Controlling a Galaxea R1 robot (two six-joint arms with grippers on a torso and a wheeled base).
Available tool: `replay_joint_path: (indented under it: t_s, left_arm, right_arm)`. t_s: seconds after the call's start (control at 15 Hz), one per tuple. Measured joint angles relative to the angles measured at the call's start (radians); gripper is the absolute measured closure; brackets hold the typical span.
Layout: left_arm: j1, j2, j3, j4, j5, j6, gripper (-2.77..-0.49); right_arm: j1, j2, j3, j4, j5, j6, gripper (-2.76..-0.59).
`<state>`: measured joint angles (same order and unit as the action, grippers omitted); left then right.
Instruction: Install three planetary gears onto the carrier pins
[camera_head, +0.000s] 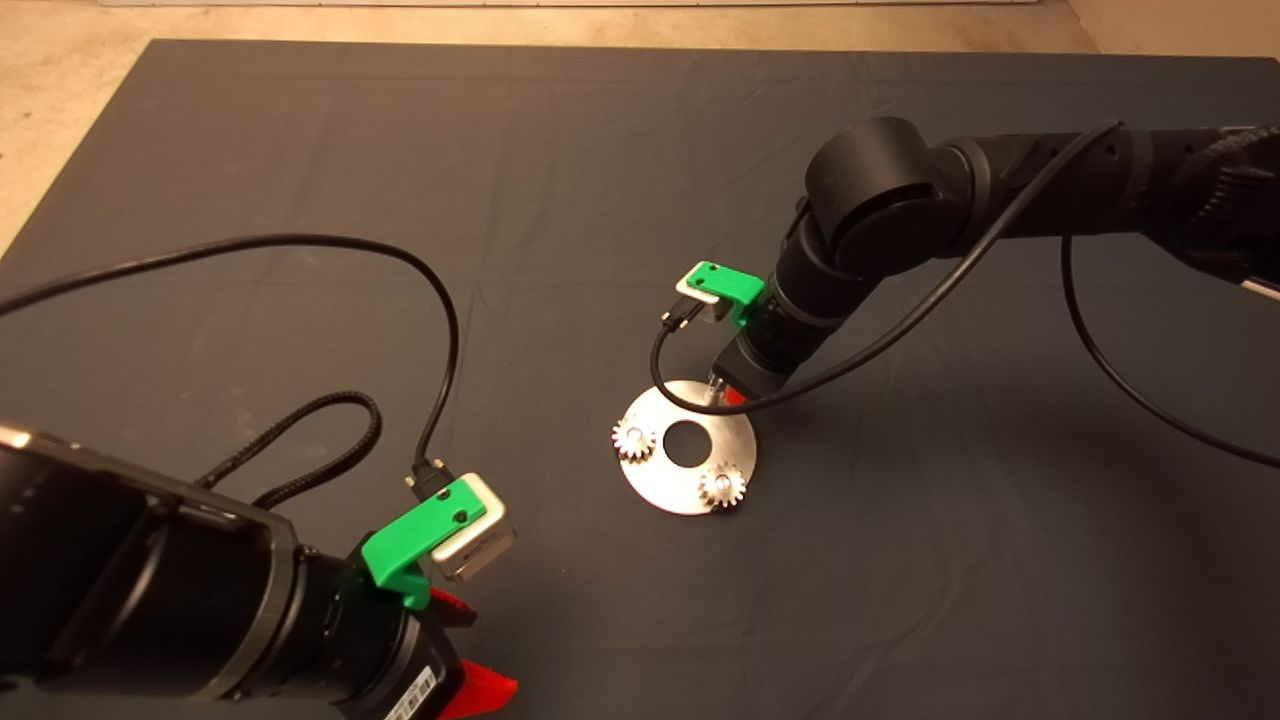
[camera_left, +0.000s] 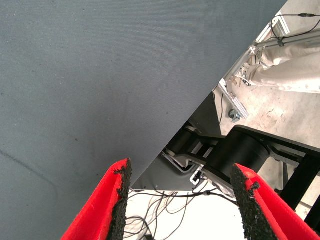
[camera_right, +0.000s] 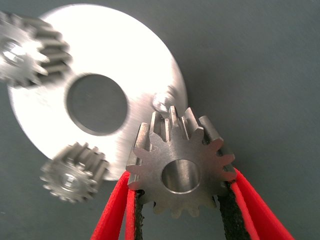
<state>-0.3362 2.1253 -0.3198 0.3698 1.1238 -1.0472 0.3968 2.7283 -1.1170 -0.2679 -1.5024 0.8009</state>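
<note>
Gears (camera_head: 634, 438) sit on two disc (camera_head: 655, 485) pins while your right pincer (camera_right: 181, 200) grasps the third beside the bare pin (camera_right: 161, 102); your left pincer (camera_left: 180, 200), lower left, is released.

Dim, warm light is seen in the head view, with soft arm shadows thrown on the dark grey mat (camera_head: 400, 150). In the right wrist view, the flat shiny round metal disc (camera_right: 150, 75) is washed out by glare, and the two small silvery toothed gears (camera_right: 30, 50) on it are blurred.

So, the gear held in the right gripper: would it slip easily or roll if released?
The third gear looks like solid metal, so probably stiff and heavy for its size. Only the right gripper's pads touch its teeth, so it might slip. Dropped on edge, it would likely roll.
</note>
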Motion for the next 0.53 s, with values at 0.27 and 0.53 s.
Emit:
replay_joint_path:
  t_s: [0.27,0.53]
  left_arm:
    - [0.000,0.000,0.000,0.000,0.001,0.000,-1.33]
    - [0.000,0.000,0.000,0.000,0.001,0.000,-1.33]
  right_arm:
    - [0.000,0.000,0.000,0.011,-0.013,-0.010,-0.83]
    - [-0.001,0.000,-0.003,0.013,-0.013,-0.024,-0.83]
